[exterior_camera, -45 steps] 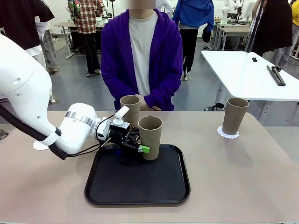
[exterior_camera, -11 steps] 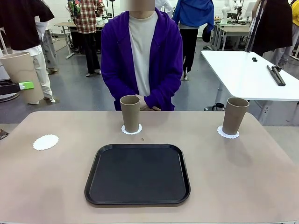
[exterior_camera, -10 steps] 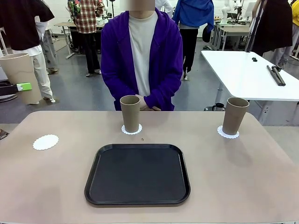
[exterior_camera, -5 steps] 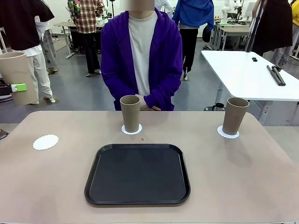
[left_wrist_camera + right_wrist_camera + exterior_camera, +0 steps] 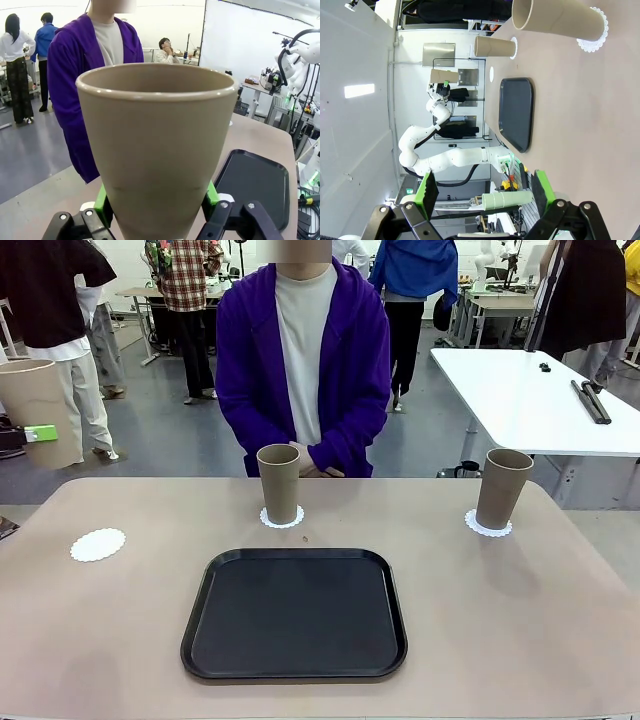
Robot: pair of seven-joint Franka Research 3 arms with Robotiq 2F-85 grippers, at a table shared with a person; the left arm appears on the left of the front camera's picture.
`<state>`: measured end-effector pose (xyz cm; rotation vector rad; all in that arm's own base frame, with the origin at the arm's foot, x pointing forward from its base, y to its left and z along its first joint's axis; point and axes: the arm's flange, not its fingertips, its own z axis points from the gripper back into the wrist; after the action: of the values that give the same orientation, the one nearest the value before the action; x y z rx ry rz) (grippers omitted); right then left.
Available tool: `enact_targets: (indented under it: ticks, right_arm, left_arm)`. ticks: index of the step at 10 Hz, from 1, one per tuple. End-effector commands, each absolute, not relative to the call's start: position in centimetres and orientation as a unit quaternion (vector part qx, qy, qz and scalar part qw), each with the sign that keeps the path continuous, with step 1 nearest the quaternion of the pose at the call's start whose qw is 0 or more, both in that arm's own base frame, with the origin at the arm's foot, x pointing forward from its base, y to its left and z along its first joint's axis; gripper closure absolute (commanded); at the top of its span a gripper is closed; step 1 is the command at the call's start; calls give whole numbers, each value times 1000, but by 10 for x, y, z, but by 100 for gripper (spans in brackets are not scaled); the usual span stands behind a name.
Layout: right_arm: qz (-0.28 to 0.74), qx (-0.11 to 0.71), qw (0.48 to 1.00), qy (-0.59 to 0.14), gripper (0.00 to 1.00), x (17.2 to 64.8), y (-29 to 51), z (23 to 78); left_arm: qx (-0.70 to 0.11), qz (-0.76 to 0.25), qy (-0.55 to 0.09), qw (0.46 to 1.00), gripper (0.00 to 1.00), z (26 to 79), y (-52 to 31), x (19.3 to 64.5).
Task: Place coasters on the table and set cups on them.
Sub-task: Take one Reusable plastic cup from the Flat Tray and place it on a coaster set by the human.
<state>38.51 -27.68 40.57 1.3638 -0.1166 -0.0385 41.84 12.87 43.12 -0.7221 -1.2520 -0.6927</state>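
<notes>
Across the beige table (image 5: 520, 620), with the black tray (image 5: 295, 612) as our landmark at its centre, two cups already stand on coasters: one just beyond the tray's far edge (image 5: 279, 483) on its doily (image 5: 282, 518), another well off to the tray's right (image 5: 502, 488) on its doily (image 5: 488, 525). The third coaster (image 5: 98, 544) lies bare to the tray's left, and that is where we judge the trouble could come. The third cup (image 5: 38, 412) hangs high and well left of the tray, upright, pinched low on its body between the green pads (image 5: 103, 202) of the left gripper (image 5: 155, 212); a tall tapered tumbler held so near its base could tip or slide in the clamp on the way down. We also see the doily is thin and light, so a cup landing off-centre may shove or crease it rather than settle on it. The left arm holds the cup level, fingers roughly horizontal, the rim facing up. The right gripper (image 5: 482, 192), well to the tray's right above the table, has its jaws spread wide with nothing between them.
</notes>
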Motion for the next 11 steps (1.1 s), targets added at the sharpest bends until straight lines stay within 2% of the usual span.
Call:
enact_targets:
  ticks: [1, 7, 11]
  right_arm:
    - [-20, 631, 774, -56, 0, 386, -276, 407]
    - [-20, 631, 774, -56, 0, 386, -276, 407]
    - [-20, 631, 774, -56, 0, 386, -276, 407]
  left_arm:
    - [-319, -311, -564, 695, 16, 435, 132, 420]
    - [-323, -311, -562, 695, 16, 433, 129, 419]
    - [-323, -402, -527, 675, 16, 402, 134, 411]
